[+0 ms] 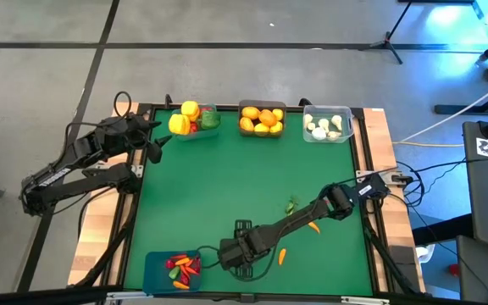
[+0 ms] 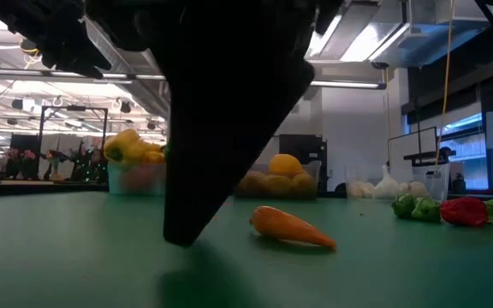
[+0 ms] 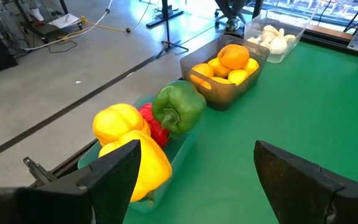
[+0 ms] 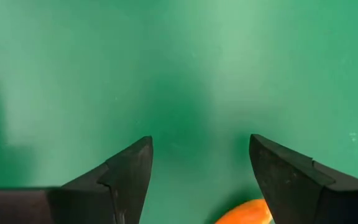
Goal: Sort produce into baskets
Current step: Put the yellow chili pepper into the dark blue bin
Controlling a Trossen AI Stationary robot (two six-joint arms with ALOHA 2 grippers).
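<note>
My right gripper (image 1: pixel 237 254) (image 4: pixel 201 140) is open and points down over the green mat near the table's front edge. An orange carrot (image 1: pixel 282 256) (image 4: pixel 244 213) (image 2: pixel 291 227) lies on the mat just beside it, apart from the fingers. A second carrot (image 1: pixel 314 227) lies under the right arm. My left gripper (image 1: pixel 155 142) (image 3: pixel 194 146) waits open at the far left, by the teal basket (image 1: pixel 195 120) of peppers. The dark grey basket (image 1: pixel 262 119) holds oranges and lemons. The clear basket (image 1: pixel 327 124) holds garlic. The blue basket (image 1: pixel 172 269) holds chillies and carrots.
A green piece of produce (image 1: pixel 292 205) (image 2: pixel 413 206) and a red one (image 2: pixel 462 210) lie loose on the mat at the right. Wooden boards (image 1: pixel 379 127) border the mat. Bare mat (image 1: pixel 227 182) spreads across the middle.
</note>
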